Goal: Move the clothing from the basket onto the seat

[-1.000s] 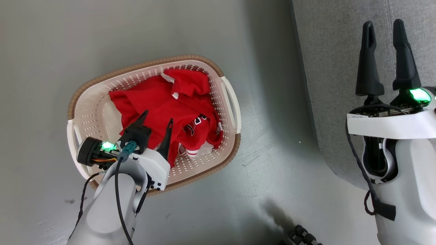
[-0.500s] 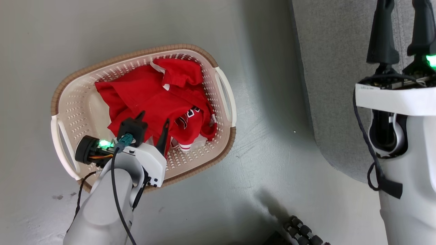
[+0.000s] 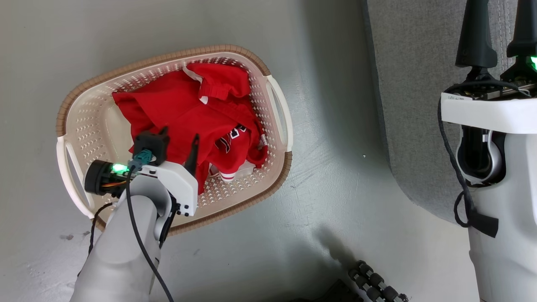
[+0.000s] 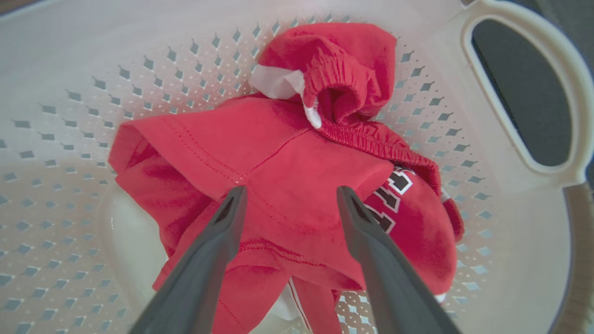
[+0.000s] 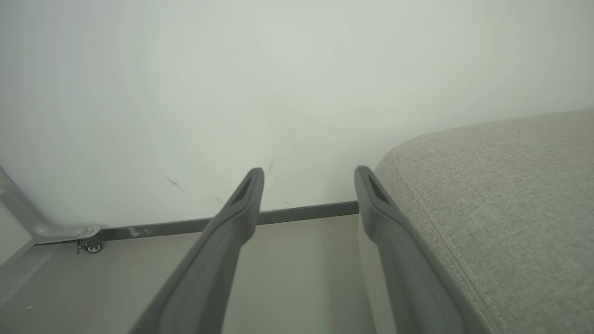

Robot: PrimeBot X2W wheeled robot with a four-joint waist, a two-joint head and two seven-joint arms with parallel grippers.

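Floor, wall and a caster.
I see grey floor (image 3: 335,188) with a dark smudge (image 3: 66,237) at lower left; in the right wrist view, a pale wall (image 5: 278,69), dark baseboard (image 5: 185,226) and a small caster (image 5: 93,247) under a metal frame (image 5: 25,218).

Home-like room: grey upholstered seat (image 3: 413,84), laundry basket (image 3: 90,134) on bare floor (image 3: 335,188)

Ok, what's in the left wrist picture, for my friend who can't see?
The left claw, its two dark fingers spread open, is poised over a crumpled heap of bright red clothing in a cream-white perforated laundry basket. A jersey's black, white-outlined lettering peeks out at the right, and a basket handle shows at top right.
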